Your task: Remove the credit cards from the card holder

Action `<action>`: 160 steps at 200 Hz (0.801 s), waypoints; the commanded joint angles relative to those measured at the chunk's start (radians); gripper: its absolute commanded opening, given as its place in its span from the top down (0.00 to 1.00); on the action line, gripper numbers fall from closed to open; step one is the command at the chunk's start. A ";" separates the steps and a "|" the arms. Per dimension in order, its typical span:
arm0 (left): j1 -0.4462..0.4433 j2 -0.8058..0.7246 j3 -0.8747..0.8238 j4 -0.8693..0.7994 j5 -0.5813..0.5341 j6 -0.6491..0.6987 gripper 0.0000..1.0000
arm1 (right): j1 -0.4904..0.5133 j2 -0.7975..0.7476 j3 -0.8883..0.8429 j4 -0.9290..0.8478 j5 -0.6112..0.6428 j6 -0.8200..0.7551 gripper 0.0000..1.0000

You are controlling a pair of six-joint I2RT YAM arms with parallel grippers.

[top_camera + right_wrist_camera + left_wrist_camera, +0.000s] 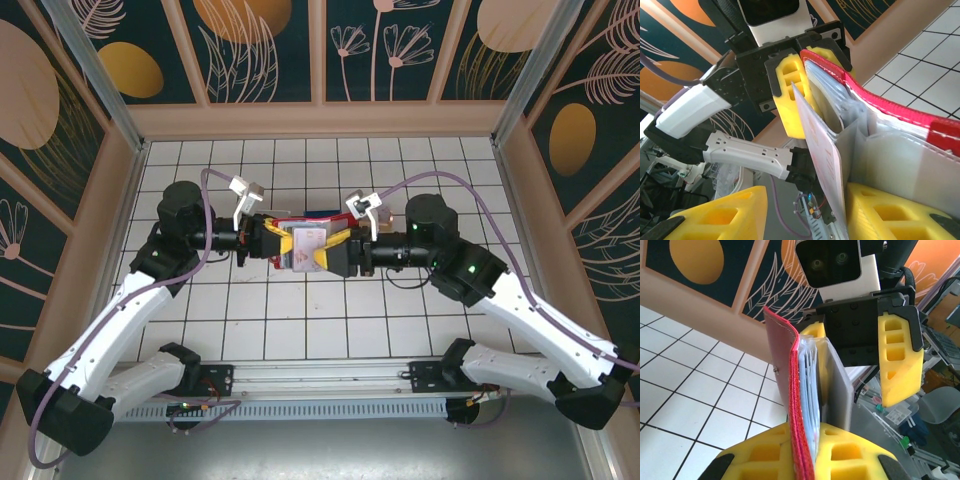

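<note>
Two arms meet over mid desk (300,320) in top view, wrists facing each other. The left hand (283,242) reaches in from the left and the right hand (328,252) from the right, w/ the red card holder (305,222) held up btwn them, off the tiles. A pale face shows btwn the yellow fingers; can't tell from here if it's card or pocket.

Left wrist view: left hand's fingers (850,455) are pinched tight on the card holder's near edge, red cover + clear pockets (807,375) squeezed together. Holder stands upright, cover on the left, pockets fanned a bit. A pale card (837,390) stands just beside the pockets on the right. Right hand faces in from above: one finger well clear of the card, the other close beside it.

Right wrist view: right hand's jaws stand apart, gripping nothing. Pale card rises btwn its fingers, near the right-side one, well apart from the left-side one. Can't tell if the card sits in a pocket. Left hand clamps the holder's far edge.
</note>
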 commanded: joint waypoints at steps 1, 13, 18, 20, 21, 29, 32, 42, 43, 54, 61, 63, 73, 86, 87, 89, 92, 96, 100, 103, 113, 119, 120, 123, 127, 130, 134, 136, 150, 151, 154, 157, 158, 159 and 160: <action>0.010 0.016 0.060 -0.029 -0.098 0.052 1.00 | 0.028 0.000 0.070 -0.055 -0.042 -0.014 0.55; 0.010 0.015 0.059 -0.032 -0.100 0.056 1.00 | 0.027 0.003 0.083 -0.077 -0.034 -0.020 0.55; 0.010 0.016 0.059 -0.032 -0.100 0.056 1.00 | 0.027 0.003 0.086 -0.080 -0.029 -0.019 0.55; 0.010 0.016 0.059 -0.032 -0.100 0.056 1.00 | 0.027 0.002 0.087 -0.081 -0.028 -0.019 0.55; 0.010 0.016 0.060 -0.032 -0.100 0.055 1.00 | 0.027 0.002 0.087 -0.082 -0.027 -0.019 0.55; 0.010 0.018 0.060 -0.033 -0.097 0.056 1.00 | 0.028 0.000 0.089 -0.080 -0.027 -0.017 0.55; 0.010 0.018 0.062 -0.033 -0.096 0.055 1.00 | 0.028 0.001 0.088 -0.078 -0.029 -0.017 0.55; 0.010 0.018 0.061 -0.022 -0.091 0.049 1.00 | 0.027 0.002 0.082 -0.059 -0.041 -0.010 0.55; 0.010 0.018 0.060 -0.020 -0.091 0.047 1.00 | 0.028 0.002 0.082 -0.057 -0.043 -0.009 0.55; 0.010 0.017 0.061 -0.011 -0.088 0.040 1.00 | 0.028 0.007 0.070 -0.033 -0.055 -0.001 0.55; 0.010 0.016 0.060 -0.005 -0.087 0.035 1.00 | 0.027 0.010 0.060 -0.010 -0.065 0.010 0.55; 0.010 0.016 0.060 -0.004 -0.086 0.034 1.00 | 0.029 0.010 0.056 -0.003 -0.068 0.015 0.56; 0.010 0.017 0.059 0.000 -0.083 0.029 1.00 | 0.029 0.015 0.037 0.037 -0.086 0.028 0.55; 0.010 0.018 0.057 0.013 -0.077 0.018 1.00 | 0.028 0.020 0.006 0.097 -0.101 0.051 0.55; 0.010 0.019 0.056 0.014 -0.076 0.017 1.00 | 0.028 0.020 0.004 0.100 -0.101 0.052 0.55; 0.010 0.019 0.056 0.014 -0.076 0.017 1.00 | 0.028 0.021 0.000 0.109 -0.102 0.054 0.55; 0.010 0.019 0.056 0.016 -0.074 0.017 1.00 | 0.028 0.023 -0.004 0.119 -0.103 0.057 0.55; 0.010 0.021 0.055 0.019 -0.071 0.014 1.00 | 0.028 0.025 -0.011 0.134 -0.104 0.061 0.56; 0.010 0.022 0.051 0.023 -0.070 0.013 1.00 | 0.029 0.026 -0.018 0.151 -0.106 0.066 0.56; 0.010 0.025 0.051 0.026 -0.068 0.011 1.00 | 0.028 0.028 -0.022 0.162 -0.109 0.070 0.55; 0.010 0.030 0.049 0.032 -0.066 0.006 1.00 | 0.029 0.037 -0.034 0.198 -0.120 0.081 0.55; 0.009 0.031 0.047 0.040 -0.063 -0.001 1.00 | 0.029 0.042 -0.037 0.214 -0.127 0.087 0.55; 0.009 0.033 0.046 0.041 -0.063 -0.003 1.00 | 0.030 0.043 -0.038 0.215 -0.127 0.087 0.55; 0.010 0.033 0.046 0.047 -0.062 -0.008 1.00 | 0.030 0.046 -0.037 0.221 -0.128 0.088 0.55; 0.010 0.035 0.043 0.054 -0.060 -0.012 1.00 | 0.032 0.050 -0.037 0.227 -0.131 0.089 0.55; 0.010 0.036 0.042 0.058 -0.059 -0.016 1.00 | 0.034 0.052 -0.038 0.230 -0.133 0.089 0.55; 0.010 0.035 0.042 0.063 -0.058 -0.018 1.00 | 0.035 0.056 -0.038 0.236 -0.133 0.088 0.55; 0.010 0.036 0.042 0.065 -0.058 -0.020 1.00 | 0.036 0.058 -0.038 0.239 -0.134 0.087 0.55; 0.010 0.038 0.039 0.076 -0.057 -0.025 1.00 | 0.042 0.064 -0.040 0.257 -0.132 0.080 0.54; 0.009 0.038 0.039 0.076 -0.057 -0.026 1.00 | 0.042 0.064 -0.040 0.259 -0.132 0.079 0.54; 0.009 0.039 0.039 0.076 -0.057 -0.025 1.00 | 0.043 0.064 -0.043 0.267 -0.130 0.078 0.54; 0.008 0.039 0.039 0.076 -0.057 -0.025 1.00 | 0.045 0.063 -0.045 0.275 -0.130 0.077 0.55; 0.010 0.039 0.039 0.076 -0.057 -0.026 1.00 | 0.045 0.063 -0.045 0.278 -0.130 0.078 0.55; 0.011 0.040 0.039 0.076 -0.057 -0.025 1.00 | 0.046 0.063 -0.046 0.281 -0.131 0.078 0.55; 0.010 0.040 0.039 0.075 -0.057 -0.026 1.00 | 0.047 0.064 -0.046 0.284 -0.130 0.077 0.55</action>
